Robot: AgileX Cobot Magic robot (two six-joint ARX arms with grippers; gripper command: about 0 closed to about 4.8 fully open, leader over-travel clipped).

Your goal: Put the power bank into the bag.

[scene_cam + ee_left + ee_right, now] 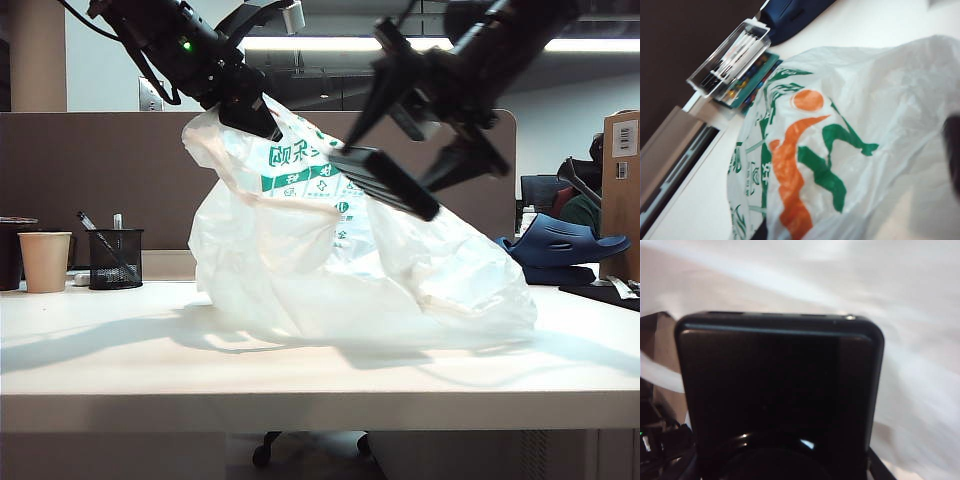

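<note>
White table (120, 350) under office striplights, left gripper (250, 108) jaws clenched on bag (330, 270), right gripper (415, 150) grasping power bank (385, 182).

white desk (120, 340), brown partition (90, 180), ceiling striplight (310, 44)

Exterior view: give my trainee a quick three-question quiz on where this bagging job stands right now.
1. True or false: the power bank already lies inside the bag.
2. Which gripper holds the bag's top edge up? A) left gripper B) right gripper
3. Fill in: the paper cup stands beside a black mesh ____.

Key: 1 false, the right gripper holds it in the air in front of the bag. 2 A, shut on the plastic. 3 pen holder.
</note>
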